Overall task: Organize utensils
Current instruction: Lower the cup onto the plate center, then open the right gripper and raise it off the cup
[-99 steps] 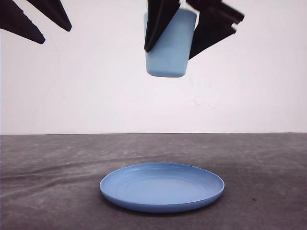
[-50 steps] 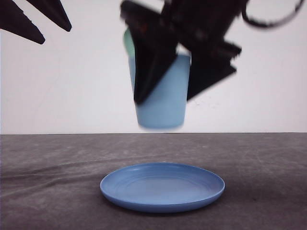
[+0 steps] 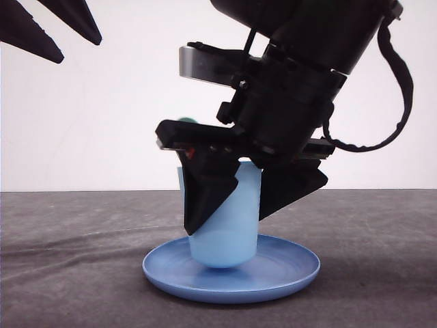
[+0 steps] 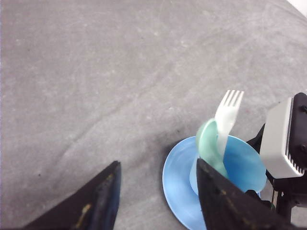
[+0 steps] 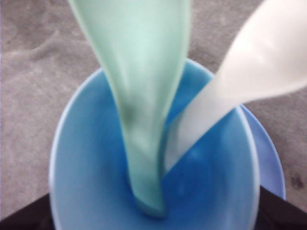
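My right gripper (image 3: 235,208) clamps the cup (image 3: 225,232), tilted on the plate (image 3: 293,270); releasing now is unlikely to topple the spoon (image 4: 208,143) and fork (image 4: 228,112). My left gripper (image 4: 156,201) hangs open.

I am seeing a grey, slightly creased worktop (image 3: 82,273) carrying one round blue plate (image 3: 290,270), which is lying flat directly on it near the middle.

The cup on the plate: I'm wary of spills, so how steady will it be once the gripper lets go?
Probably steady. The cup tapers to a flat base on the plate. The fork and spoon stand tall above its rim, leaning to one side, but they are unlikely to tip it. It looks like light plastic, easily nudged by the right gripper.
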